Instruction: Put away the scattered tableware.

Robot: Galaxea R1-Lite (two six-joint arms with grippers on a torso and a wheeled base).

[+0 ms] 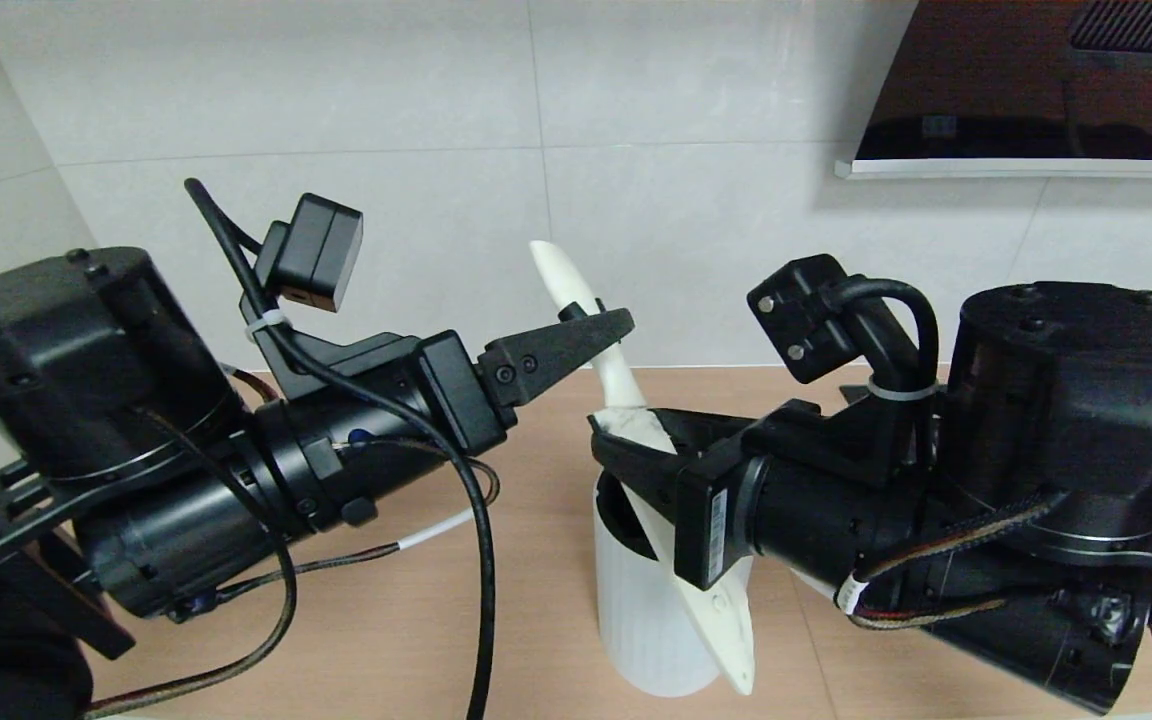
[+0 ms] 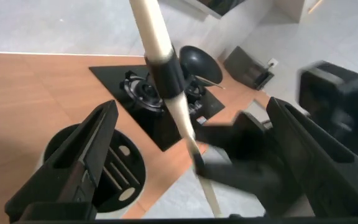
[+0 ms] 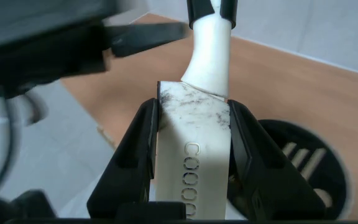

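My right hand (image 3: 193,124) clamps the white knife (image 1: 563,285) at frame centre by the white holder (image 1: 626,620), while my left hand (image 2: 191,109) stands open astride its handle.

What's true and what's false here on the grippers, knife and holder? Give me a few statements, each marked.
1. The right gripper is shut on the white knife. True.
2. The left gripper is clamped on the knife's handle. False: its jaws stand wide open and do not grip the handle.
3. The knife stands inside the holder. False: the right gripper holds it tilted in the air over the holder, with the handle end up.
4. The holder stands upright on the wooden counter. True.
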